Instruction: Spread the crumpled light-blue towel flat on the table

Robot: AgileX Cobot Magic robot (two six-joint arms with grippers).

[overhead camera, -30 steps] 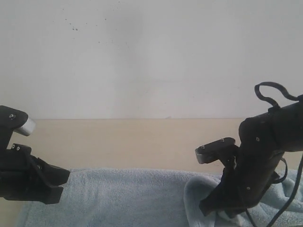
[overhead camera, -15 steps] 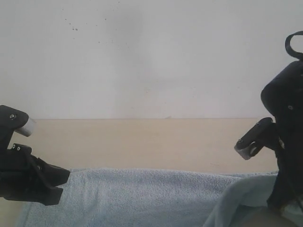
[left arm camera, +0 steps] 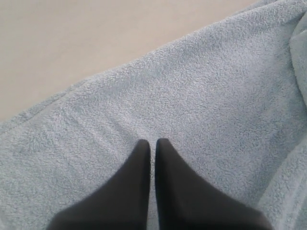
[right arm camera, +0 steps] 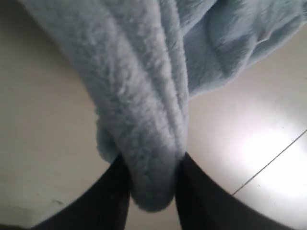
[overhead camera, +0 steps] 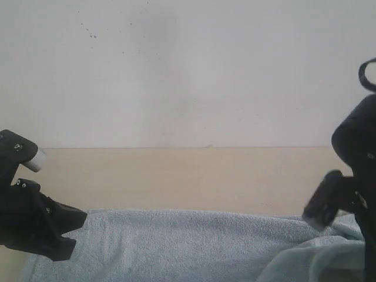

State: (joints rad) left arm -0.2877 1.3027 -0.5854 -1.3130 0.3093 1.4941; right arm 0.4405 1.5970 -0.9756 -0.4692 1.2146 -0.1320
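Exterior view. The towel [overhead camera: 188, 247] lies across the bottom of the frame on the desk [overhead camera: 176, 176], running from the lower left corner to the lower right. Its far edge is nearly straight. At the lower right a raised fold stands above the rest of the cloth. A bare band of desk separates the towel from the white-grey wall [overhead camera: 188, 70], which fills the upper half of the frame.

The left hand [overhead camera: 70, 230] sits at the lower left, at the towel's near-left end. The right arm [overhead camera: 355, 153] rises along the right edge; its hand lies below the frame edge in this view.

Left wrist view. The left hand [left arm camera: 152, 142] has its two dark fingers [left arm camera: 139, 182] pressed together with only a hairline seam between them. The tips point at a flat stretch of towel [left arm camera: 192, 96], and nothing is held between them. The tips do not touch the pile. Bare desk [left arm camera: 72, 38] borders the cloth along one hemmed edge.

Right wrist view. The right hand [right arm camera: 153, 160] is opening to let go of a thick, bunched fold of towel [right arm camera: 139, 72], with one finger on each side of the fold. The cloth fills the gap between the fingers. Pale desk [right arm camera: 38, 120] shows on both sides of the fold.
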